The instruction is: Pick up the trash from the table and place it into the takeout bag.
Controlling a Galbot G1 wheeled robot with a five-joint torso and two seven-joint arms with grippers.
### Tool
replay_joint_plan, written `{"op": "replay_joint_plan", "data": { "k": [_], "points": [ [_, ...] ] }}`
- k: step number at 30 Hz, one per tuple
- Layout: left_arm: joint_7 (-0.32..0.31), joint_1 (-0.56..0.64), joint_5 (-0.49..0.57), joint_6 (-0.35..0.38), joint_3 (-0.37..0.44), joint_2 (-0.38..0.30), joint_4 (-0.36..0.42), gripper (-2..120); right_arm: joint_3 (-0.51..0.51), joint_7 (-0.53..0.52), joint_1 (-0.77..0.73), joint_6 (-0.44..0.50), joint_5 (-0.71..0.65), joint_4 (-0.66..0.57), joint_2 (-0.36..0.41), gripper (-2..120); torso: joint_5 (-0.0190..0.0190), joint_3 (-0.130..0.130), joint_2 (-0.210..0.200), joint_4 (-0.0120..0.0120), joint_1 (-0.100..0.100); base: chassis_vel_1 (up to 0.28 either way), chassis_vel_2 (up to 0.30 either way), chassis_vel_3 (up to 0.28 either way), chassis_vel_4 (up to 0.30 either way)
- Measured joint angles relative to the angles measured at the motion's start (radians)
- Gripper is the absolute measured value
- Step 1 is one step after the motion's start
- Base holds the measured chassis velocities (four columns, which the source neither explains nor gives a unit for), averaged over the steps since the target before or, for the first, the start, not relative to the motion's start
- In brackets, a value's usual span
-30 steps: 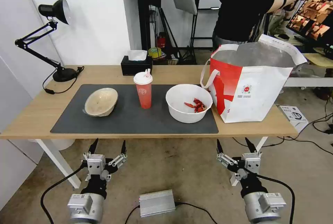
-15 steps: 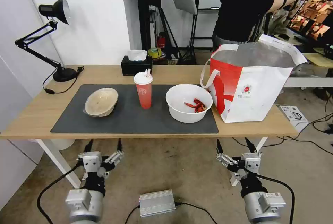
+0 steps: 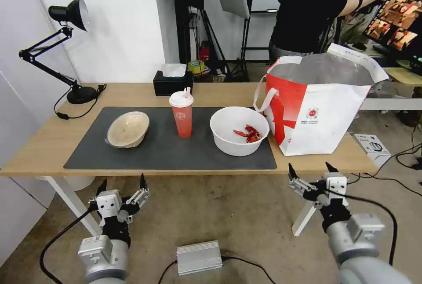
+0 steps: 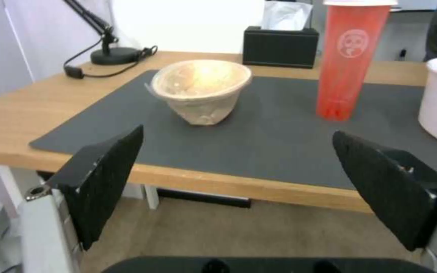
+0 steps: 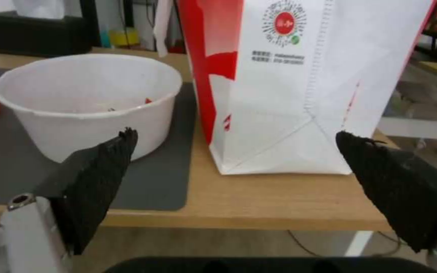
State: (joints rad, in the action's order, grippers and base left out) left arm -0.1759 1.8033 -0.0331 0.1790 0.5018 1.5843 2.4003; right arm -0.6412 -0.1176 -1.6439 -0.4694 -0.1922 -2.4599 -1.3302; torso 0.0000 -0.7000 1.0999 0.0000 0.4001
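Three pieces of trash stand on the desk [image 3: 44,143] mat: beige bowl [image 3: 128,129] left, red cup [image 3: 182,113] middle, white bowl [image 3: 239,130] right, just beside the takeout bag [image 3: 317,109]. Below the near edge, my left gripper [image 3: 121,183] and right gripper [image 3: 311,170] hang with fingers spread, empty.

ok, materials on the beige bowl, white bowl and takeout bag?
Beige bowl: likely molded pulp or fiber; matte, mottled, slightly uneven wall.
White bowl: probably thin plastic; smooth, slightly translucent, rolled rim.
Takeout bag: looks like non-woven fabric; stitched seams, soft folds, printed logo, silver foil-like lining at the open top.
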Motion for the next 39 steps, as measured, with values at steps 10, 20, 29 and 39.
{"op": "replay_joint_plan", "data": {
  "k": [10,20,29,39],
  "points": [
    [0.04,0.029,-0.076,-0.064,-0.006,-0.028,-0.023,100,-0.015,-0.035,0.017,-0.048,-0.05,-0.027,0.036,100,0.0,0.0,0.0,0.0,0.0,0.0,0.0,0.0,0.0],
    [0.043,0.034,-0.087,-0.079,0.002,-0.034,-0.023,100,-0.008,-0.023,0.023,-0.031,-0.151,-0.042,0.073,100,0.0,0.0,0.0,0.0,0.0,0.0,0.0,0.0,0.0],
    [0.043,0.033,-0.088,-0.082,0.009,-0.027,-0.021,100,-0.004,0.009,0.067,-0.026,-0.289,-0.042,0.136,100,0.0,0.0,0.0,0.0,0.0,0.0,0.0,0.0,0.0],
    [0.043,0.036,-0.093,-0.085,0.026,-0.006,-0.02,100,0.035,0.073,0.176,-0.016,-0.445,0.0,0.194,100,0.0001,0.0,0.0,0.0,0.0,0.0,0.0,0.0,0.0]
  ]
}}
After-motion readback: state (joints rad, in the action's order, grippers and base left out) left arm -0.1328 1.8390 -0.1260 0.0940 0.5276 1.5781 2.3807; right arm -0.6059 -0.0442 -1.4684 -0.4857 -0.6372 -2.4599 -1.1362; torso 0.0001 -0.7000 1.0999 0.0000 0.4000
